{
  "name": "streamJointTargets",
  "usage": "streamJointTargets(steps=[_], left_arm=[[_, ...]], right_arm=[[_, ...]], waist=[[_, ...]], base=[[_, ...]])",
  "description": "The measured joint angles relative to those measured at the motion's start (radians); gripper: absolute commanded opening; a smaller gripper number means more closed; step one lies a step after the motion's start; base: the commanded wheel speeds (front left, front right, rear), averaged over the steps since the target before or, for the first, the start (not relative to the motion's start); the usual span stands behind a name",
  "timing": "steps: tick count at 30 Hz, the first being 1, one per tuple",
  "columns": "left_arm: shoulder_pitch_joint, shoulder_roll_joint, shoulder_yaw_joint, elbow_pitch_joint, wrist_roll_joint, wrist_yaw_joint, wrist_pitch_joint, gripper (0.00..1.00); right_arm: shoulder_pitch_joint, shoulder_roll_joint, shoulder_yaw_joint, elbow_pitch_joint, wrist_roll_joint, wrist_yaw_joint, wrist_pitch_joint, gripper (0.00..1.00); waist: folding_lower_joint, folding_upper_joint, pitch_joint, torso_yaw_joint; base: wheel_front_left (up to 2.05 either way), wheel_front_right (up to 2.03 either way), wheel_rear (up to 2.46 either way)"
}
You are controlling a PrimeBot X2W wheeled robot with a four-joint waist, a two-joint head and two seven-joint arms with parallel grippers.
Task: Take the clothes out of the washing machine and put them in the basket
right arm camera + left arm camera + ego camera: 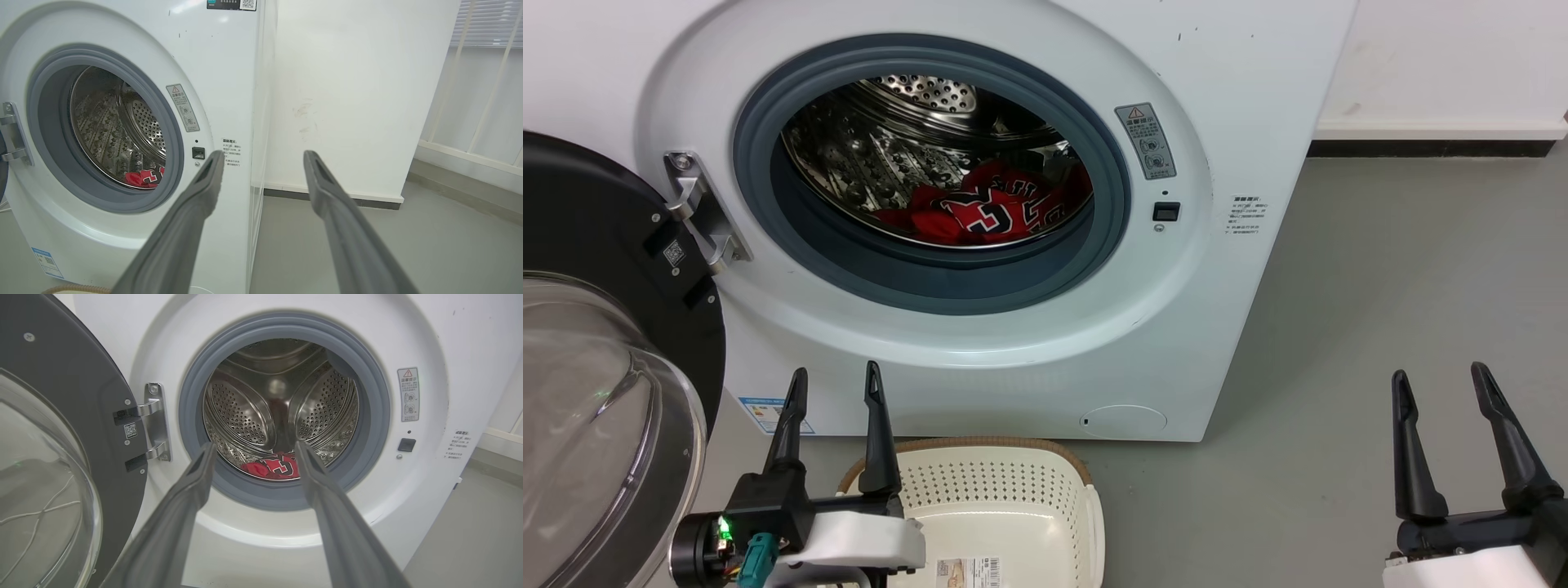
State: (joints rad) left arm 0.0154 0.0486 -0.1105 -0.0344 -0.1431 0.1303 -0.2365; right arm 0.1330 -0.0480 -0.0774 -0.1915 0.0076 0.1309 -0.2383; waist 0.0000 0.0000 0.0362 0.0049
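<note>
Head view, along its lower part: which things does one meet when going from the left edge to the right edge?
glass door → left hand → basket → grey floor → right hand

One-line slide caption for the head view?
Left hand and right hand open before washing machine; red clothes inside, basket below.

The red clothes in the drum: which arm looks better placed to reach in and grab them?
Probably the left. The left gripper, open, faces the porthole, and its wrist view frames the clothes. The right gripper, also open, points past the front corner of the washing machine toward the wall.
</note>
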Motion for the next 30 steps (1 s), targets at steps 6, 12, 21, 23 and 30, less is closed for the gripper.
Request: streamJointTargets(steps=[6, 12, 21, 23, 30], left_arm=[[0.003, 0.0, 0.003, -0.005, 0.036, -0.007, -0.011, 1.0], [0.017, 0.0, 0.007, -0.002, 0.054, -0.016, -0.022, 1.0], [0.017, 0.001, 0.008, 0.016, 0.065, -0.016, -0.026, 1.0], [0.017, 0.001, 0.009, 0.02, 0.058, -0.017, -0.026, 1.0], [0.017, 0.001, 0.014, 0.034, 0.043, -0.025, -0.026, 1.0]], right_arm=[[0.011, 0.0, 0.002, -0.013, -0.046, 0.0, -0.009, 1.0], [0.02, 0.0, 0.003, -0.024, -0.074, 0.0, -0.02, 1.0], [0.022, 0.0, -0.005, -0.026, -0.07, 0.0, -0.025, 1.0], [0.022, 0.0, -0.006, -0.025, -0.067, 0.0, -0.025, 1.0], [0.022, 0.0, -0.006, -0.02, -0.052, 0.0, -0.025, 1.0]], waist=[[0.0, 0.0, 0.002, 0.001], [0.0, 0.0, 0.003, 0.003], [0.0001, 0.0, 0.01, 0.004], [0.0, 0.0, 0.011, 0.003], [0.0, 0.0, 0.012, 0.004]], base=[[0.0, 0.0, 0.0], [0.0, 0.0, 0.0], [0.0, 0.0, 0.0], [0.0, 0.0, 0.0], [0.0, 0.0, 0.0]])
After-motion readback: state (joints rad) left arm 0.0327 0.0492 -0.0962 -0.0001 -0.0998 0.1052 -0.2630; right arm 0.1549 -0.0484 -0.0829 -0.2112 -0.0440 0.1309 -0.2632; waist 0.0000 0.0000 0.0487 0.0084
